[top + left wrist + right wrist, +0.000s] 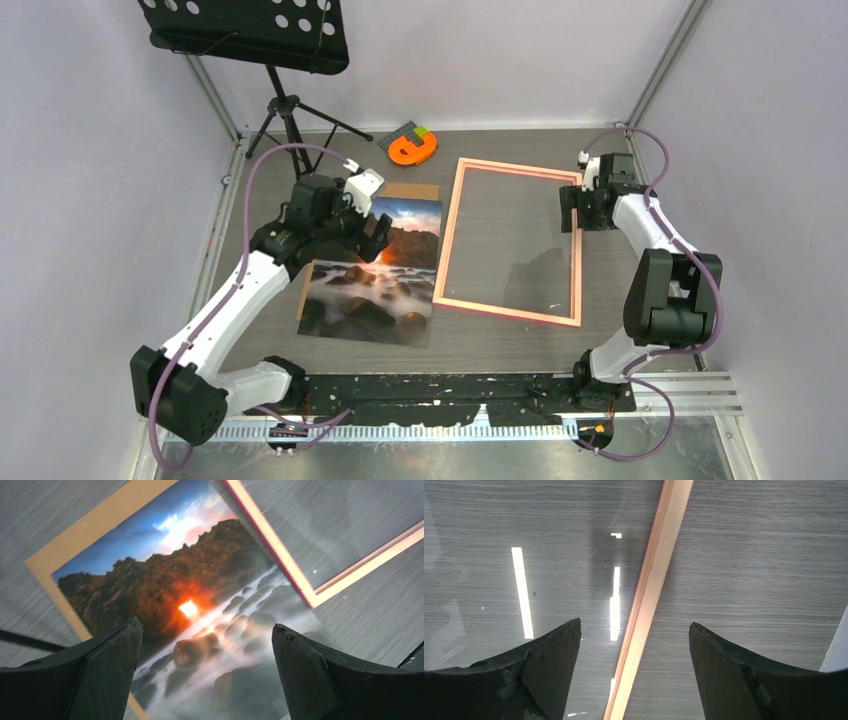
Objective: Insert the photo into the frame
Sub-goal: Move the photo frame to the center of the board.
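The photo (pixel 368 292), a sunset seascape with dark rocks, lies flat on the table left of the frame (pixel 452 240). The frame is a thin salmon-pink rectangle lying flat, with a reflective clear pane inside it. My left gripper (pixel 376 236) hovers open over the photo's upper half. In the left wrist view nothing is between its fingers, and the photo (pixel 200 605) and a frame corner (pixel 305 592) lie below. My right gripper (pixel 573 210) is open over the frame's right rail (pixel 651 590), one finger on each side of it, not touching.
A brown backing board (pixel 412 190) sticks out from under the photo's far edge. An orange tape-like object (pixel 413 148) lies at the back. A music stand (pixel 250 30) on tripod legs (pixel 285 115) stands at the back left. Walls enclose the table.
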You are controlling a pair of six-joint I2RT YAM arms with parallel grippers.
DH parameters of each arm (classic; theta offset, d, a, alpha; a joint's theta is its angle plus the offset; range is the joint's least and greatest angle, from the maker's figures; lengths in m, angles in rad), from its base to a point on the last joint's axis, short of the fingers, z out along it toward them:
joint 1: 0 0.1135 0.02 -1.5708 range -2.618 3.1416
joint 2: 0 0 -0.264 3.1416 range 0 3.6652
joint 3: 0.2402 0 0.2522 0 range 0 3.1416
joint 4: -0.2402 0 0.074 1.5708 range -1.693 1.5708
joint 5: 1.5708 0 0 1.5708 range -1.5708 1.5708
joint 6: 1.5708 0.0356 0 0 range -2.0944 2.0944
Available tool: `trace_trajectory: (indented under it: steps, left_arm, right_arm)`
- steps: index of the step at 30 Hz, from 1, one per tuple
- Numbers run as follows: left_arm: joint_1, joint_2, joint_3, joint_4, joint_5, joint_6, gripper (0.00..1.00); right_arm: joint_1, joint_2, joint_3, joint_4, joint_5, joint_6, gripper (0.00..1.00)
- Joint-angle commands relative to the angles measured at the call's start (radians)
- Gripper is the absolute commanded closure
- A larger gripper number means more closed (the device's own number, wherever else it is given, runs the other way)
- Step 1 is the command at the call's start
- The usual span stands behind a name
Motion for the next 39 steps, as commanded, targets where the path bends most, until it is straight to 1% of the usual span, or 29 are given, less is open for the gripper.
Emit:
trace_trajectory:
  steps: [1, 5, 9, 11, 15, 22, 31, 36, 39]
  left_arm:
    - [0.004, -0.090, -0.051, 0.010, -0.103, 0.088, 0.00]
    - [0.004, -0.147, -0.098, 0.013, -0.138, 0.102, 0.00]
    - [0.004, -0.177, -0.125, -0.003, -0.136, 0.103, 0.00]
    - [0.004, -0.187, -0.138, -0.004, -0.143, 0.102, 0.00]
    - [0.005, -0.199, -0.164, 0.001, -0.163, 0.099, 0.01]
    - [0.006, -0.210, -0.181, 0.011, -0.194, 0.099, 0.01]
    - [0.010, -0.195, -0.189, 0.024, -0.211, 0.093, 0.01]
    - [0.023, -0.185, -0.191, 0.021, -0.221, 0.091, 0.01]
    - [0.044, -0.160, -0.188, 0.003, -0.226, 0.090, 0.00]
  right_arm:
    - [-0.024, 0.047, 0.003, 0.011, -0.004, -0.034, 0.16]
    - [-0.035, 0.095, 0.012, 0.014, -0.008, -0.045, 0.22]
    - [-0.051, 0.143, 0.022, 0.012, -0.020, -0.057, 0.33]
    - [-0.052, 0.160, 0.025, 0.012, -0.025, -0.065, 0.40]
    - [-0.056, 0.185, 0.029, 0.014, -0.030, -0.075, 0.49]
    - [-0.077, 0.214, 0.044, 0.009, -0.046, -0.094, 0.61]
    - [-0.111, 0.246, 0.077, -0.013, -0.085, -0.125, 0.71]
    - [-0.113, 0.275, 0.112, -0.026, -0.107, -0.141, 0.80]
    - [-0.113, 0.292, 0.142, -0.033, -0.110, -0.160, 0.87]
